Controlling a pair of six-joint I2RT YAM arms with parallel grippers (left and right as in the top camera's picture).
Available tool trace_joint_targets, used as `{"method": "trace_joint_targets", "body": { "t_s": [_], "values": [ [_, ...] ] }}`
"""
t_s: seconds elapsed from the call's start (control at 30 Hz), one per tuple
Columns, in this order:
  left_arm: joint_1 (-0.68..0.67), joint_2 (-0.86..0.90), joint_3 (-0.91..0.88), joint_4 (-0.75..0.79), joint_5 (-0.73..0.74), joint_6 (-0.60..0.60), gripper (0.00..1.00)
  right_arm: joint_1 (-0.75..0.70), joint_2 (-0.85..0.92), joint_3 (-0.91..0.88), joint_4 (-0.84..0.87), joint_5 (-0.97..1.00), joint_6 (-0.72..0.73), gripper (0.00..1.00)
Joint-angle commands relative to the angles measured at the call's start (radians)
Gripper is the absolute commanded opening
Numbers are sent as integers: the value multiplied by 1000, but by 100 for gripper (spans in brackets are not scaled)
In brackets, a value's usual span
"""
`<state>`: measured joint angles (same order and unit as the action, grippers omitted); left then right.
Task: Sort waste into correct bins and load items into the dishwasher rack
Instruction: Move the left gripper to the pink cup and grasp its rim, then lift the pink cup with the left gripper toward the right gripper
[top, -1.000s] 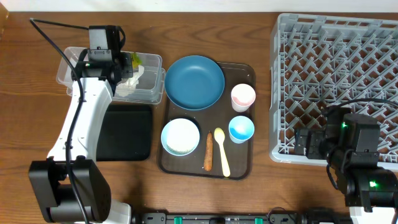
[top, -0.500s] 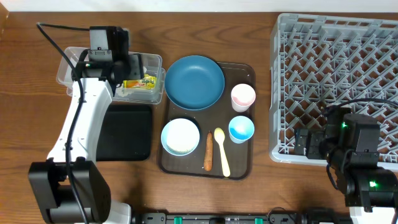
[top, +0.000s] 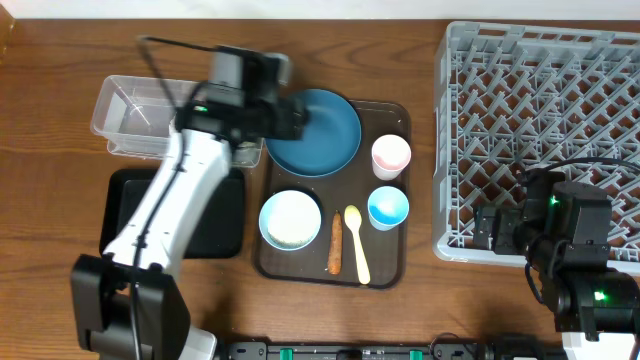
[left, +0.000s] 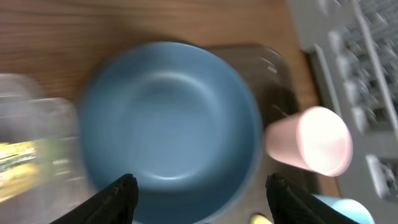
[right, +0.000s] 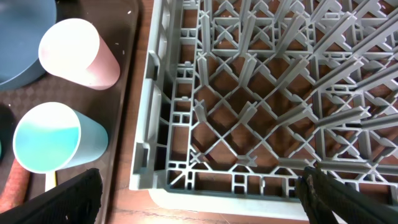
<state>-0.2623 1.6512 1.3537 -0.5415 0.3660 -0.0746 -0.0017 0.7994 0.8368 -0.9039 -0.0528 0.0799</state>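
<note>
My left gripper (top: 291, 113) is open and empty, high above the left part of the large dark blue plate (top: 325, 135), which fills the left wrist view (left: 171, 118). The yellow-green wrapper (left: 15, 155) lies blurred in the clear tub (top: 130, 108). The tissue is hidden. The white-pink cup (top: 391, 156), light blue cup (top: 388, 207), pale bowl (top: 291, 220), pale yellow spoon (top: 357, 243) and orange-brown stick (top: 335, 243) sit on the brown tray. My right gripper (right: 202, 186) is open and empty over the front left corner of the grey dishwasher rack (top: 545, 130).
The brown serving tray (top: 400, 115) holds the dishes. The black tray (top: 215, 220) lies in front of the tub, partly under my left arm. The right wrist view shows both cups (right: 78, 53) (right: 50, 137) left of the rack wall (right: 161, 93).
My left arm swung right from over the clear tub to over the blue plate. The wrapper stayed behind in the tub. The right arm has not moved.
</note>
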Motion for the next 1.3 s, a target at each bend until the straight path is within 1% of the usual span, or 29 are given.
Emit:
{"method": "trace_joint_targets", "body": {
  "t_s": [0.0, 0.17, 0.5, 0.73, 0.83, 0.9, 0.97, 1.07, 1.1, 1.17, 1.2, 1.27],
  "values": [
    [-96, -17, 24, -4, -77, -5, 68, 13, 0, 20, 2, -4, 13, 99],
    [-204, 14, 80, -11, -158, -6, 67, 13, 0, 20, 2, -4, 13, 99],
    [-319, 185, 87, 37, -161, -5, 67, 13, 0, 19, -9, -4, 13, 99],
    [-355, 290, 87, 106, -161, -6, 66, 13, 0, 19, -10, -4, 13, 99],
    [-356, 325, 87, 106, -162, -6, 60, 13, 0, 19, -9, -4, 13, 99],
    [-356, 340, 87, 106, -162, -6, 51, 13, 0, 19, -9, -4, 13, 99],
    [-356, 350, 87, 106, -162, -6, 37, 13, 0, 19, -10, -4, 13, 99],
    [-356, 351, 87, 106, -161, -6, 29, 13, 0, 19, -10, -4, 13, 99],
    [-356, 351, 87, 106, -162, -6, 28, 13, 0, 19, -10, -4, 13, 99],
    [-356, 351, 86, 98, -162, -6, 24, 13, 0, 19, -10, -4, 13, 99],
    [-356, 351, 85, 93, -162, -6, 20, 13, 0, 19, -10, -4, 13, 99],
    [-356, 350, 85, 82, -161, -6, 10, 13, 0, 19, -10, -4, 13, 99]
  ]
}}
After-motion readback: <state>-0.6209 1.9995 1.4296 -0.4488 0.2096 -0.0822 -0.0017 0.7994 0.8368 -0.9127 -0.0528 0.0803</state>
